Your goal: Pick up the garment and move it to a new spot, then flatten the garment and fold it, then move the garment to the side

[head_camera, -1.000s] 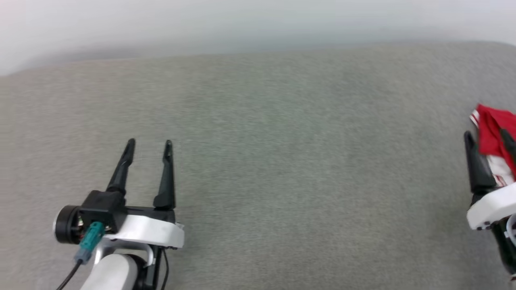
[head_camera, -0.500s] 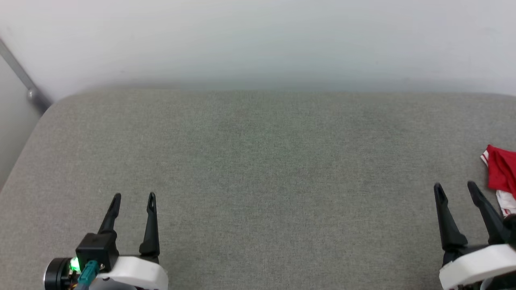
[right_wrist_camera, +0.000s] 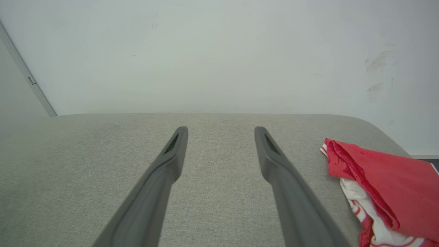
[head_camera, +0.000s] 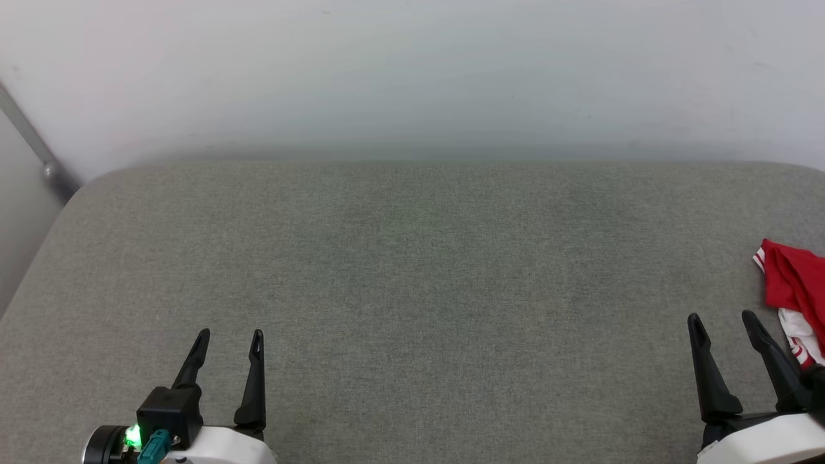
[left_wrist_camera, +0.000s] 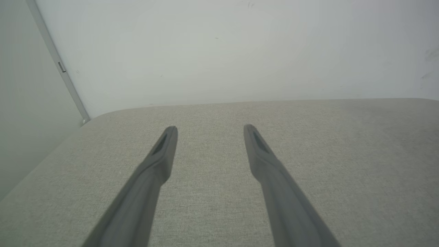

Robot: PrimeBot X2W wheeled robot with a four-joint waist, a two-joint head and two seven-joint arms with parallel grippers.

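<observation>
Left gripper [head_camera: 231, 334]: spread wide with nothing between its two dark fingers. It sits at the lower left of the head view, tips pointing away from the robot, over bare grey cushion [head_camera: 412, 270].
Left wrist: a small green light [head_camera: 133, 436] glows on the black block behind the fingers, with a teal plug [head_camera: 151, 446] just beside it.
Right gripper [head_camera: 720, 317]: also spread and holding nothing, at the lower right of the head view. Its outer finger lies just beside the near edge of the shirt [head_camera: 789, 283] — whether the two touch I cannot tell.
Shirt: folded into a loose bundle on the cushion near its right end, to the right of the right gripper. Red cloth lies on top, and white cloth with red stripes bunches under it on the near side. Part of it is cut off by the picture's edge.
Cushion: grey woven cloth with rounded far corners, its far edge against the wall [head_camera: 412, 77].
Wall: pale and plain, with a few faint scuffs at the right in the right wrist view.
Metal strip [head_camera: 38, 154]: slants down the wall at the far left — it ends by the cushion's far left corner.
</observation>
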